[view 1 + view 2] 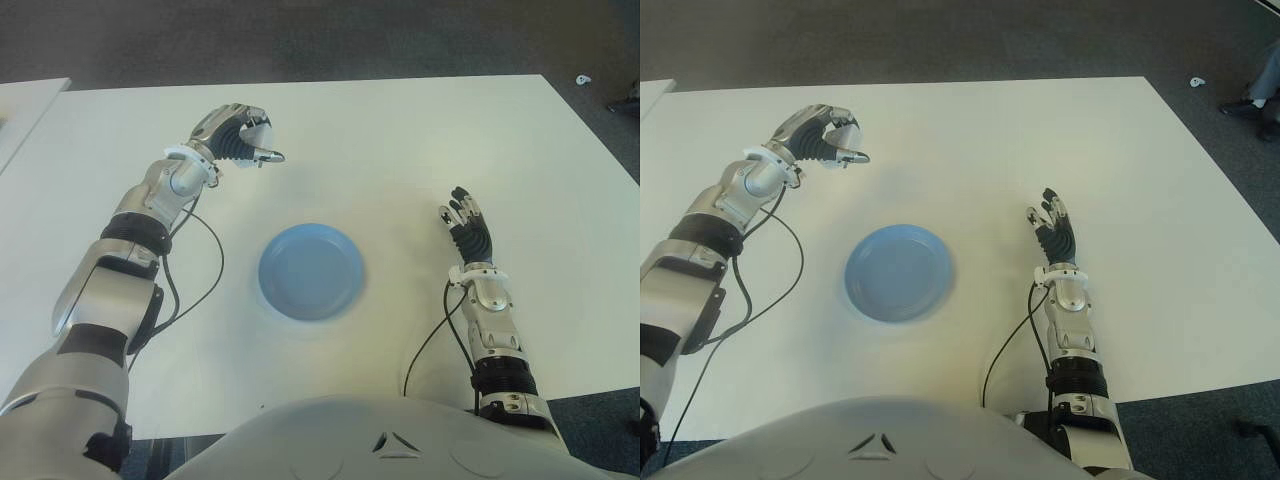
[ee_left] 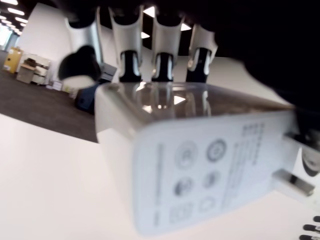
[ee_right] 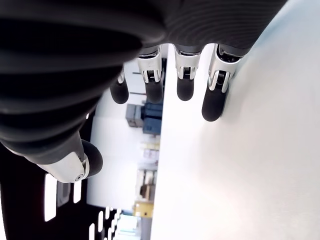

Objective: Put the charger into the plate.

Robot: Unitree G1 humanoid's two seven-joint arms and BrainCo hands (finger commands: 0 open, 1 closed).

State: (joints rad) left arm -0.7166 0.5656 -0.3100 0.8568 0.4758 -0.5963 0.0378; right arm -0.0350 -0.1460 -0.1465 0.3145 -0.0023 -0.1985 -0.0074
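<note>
**Charger held in left robot hand, up-surface from blue plate**

The left robot hand [image 1: 243, 138] hangs over the far left part of the white surface [image 1: 400, 150], its fingers [image 2: 162, 50] curled around a white charger [image 2: 200, 150]. The left wrist view shows the block pressed against the palm, four fingertips lined up along its far edge, its printed label face turned to the camera and two metal prongs jutting from one end. From the head cameras only a pale sliver of the charger shows between the closed digits, with the thumb pointing toward the robot's right. The blue plate [image 1: 311, 271] sits nearer the robot's body than this robot hand and to its right, well apart from it, with nothing on it. A black cable [image 1: 205, 270] loops from the left forearm down onto the surface, between the arm and the plate. The right robot hand [image 1: 465, 225] shows to the right of the plate, well apart from it, fingers [image 3: 212, 102] extended and relaxed with nothing between them; the right wrist view shows the fingertips just above or on the surface, and contact cannot be told. Dark carpeted floor [image 1: 300, 40] lies beyond the far edge of the surface.
</note>
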